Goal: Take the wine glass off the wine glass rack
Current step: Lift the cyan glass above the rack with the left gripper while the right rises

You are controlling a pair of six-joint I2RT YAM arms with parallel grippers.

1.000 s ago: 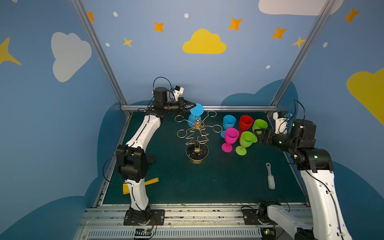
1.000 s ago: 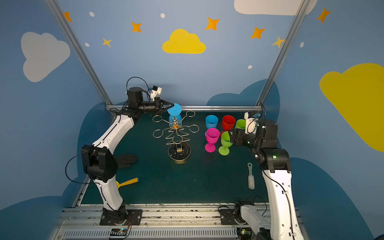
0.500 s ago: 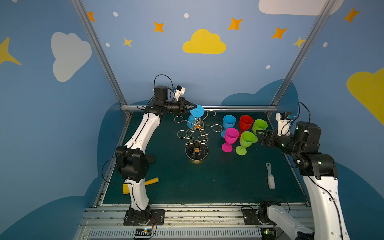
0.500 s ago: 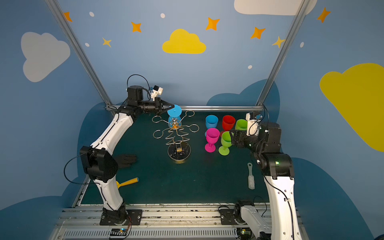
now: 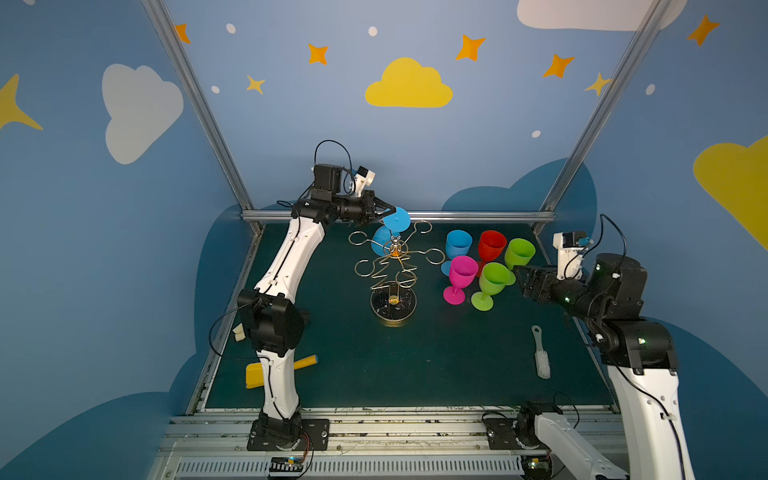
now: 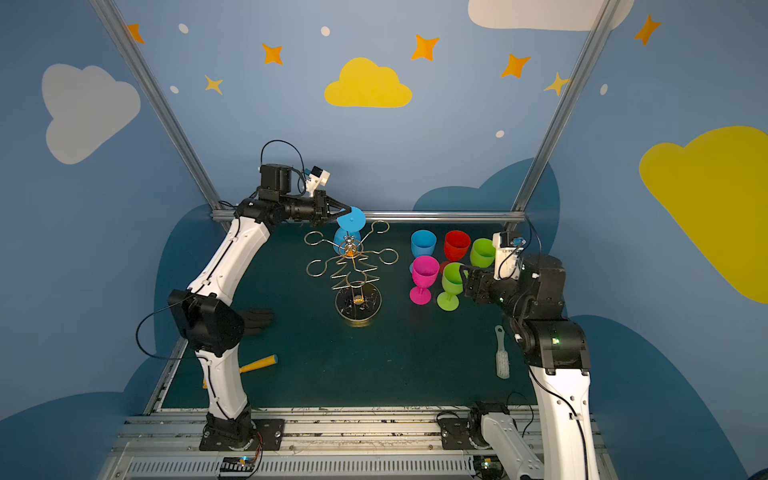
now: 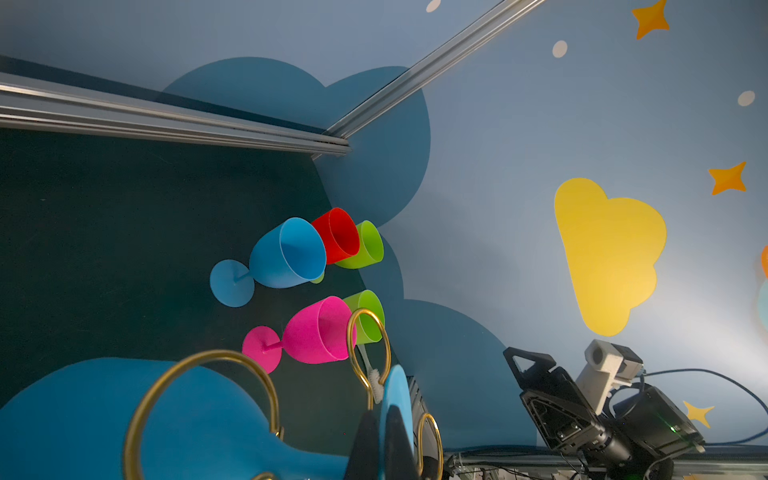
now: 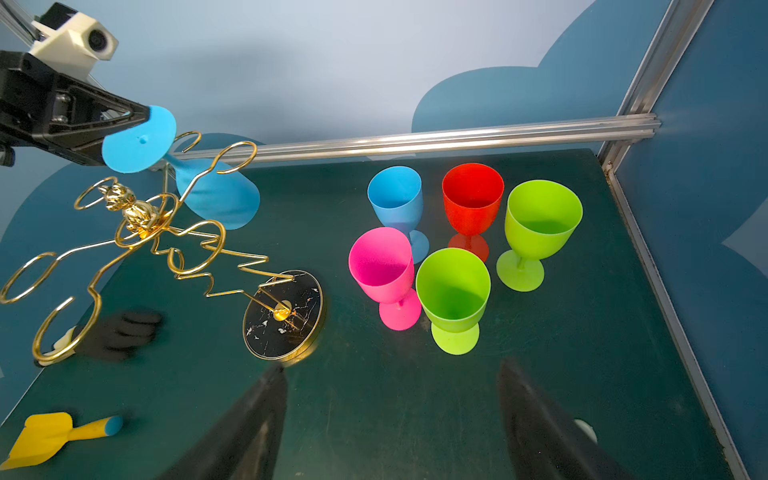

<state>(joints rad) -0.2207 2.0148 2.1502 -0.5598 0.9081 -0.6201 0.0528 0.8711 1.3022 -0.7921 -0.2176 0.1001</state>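
The left arm (image 5: 291, 257) bends up from the lower left of both top views and stretches to the back middle. The left gripper (image 5: 390, 210) lies flat, pinching the round foot of the blue wine glass (image 5: 400, 220). The glass hangs upside down, tilted, at the top loops of the gold wine glass rack (image 5: 392, 270), mid-frame. At the right, the bent right arm (image 5: 619, 299) has its right gripper (image 8: 392, 372) gaping wide, holding nothing.

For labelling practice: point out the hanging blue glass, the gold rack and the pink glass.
hanging blue glass (image 8: 224, 203), right wrist view, bowl
gold rack (image 8: 270, 336), right wrist view, dark base
pink glass (image 8: 384, 286), right wrist view, bowl
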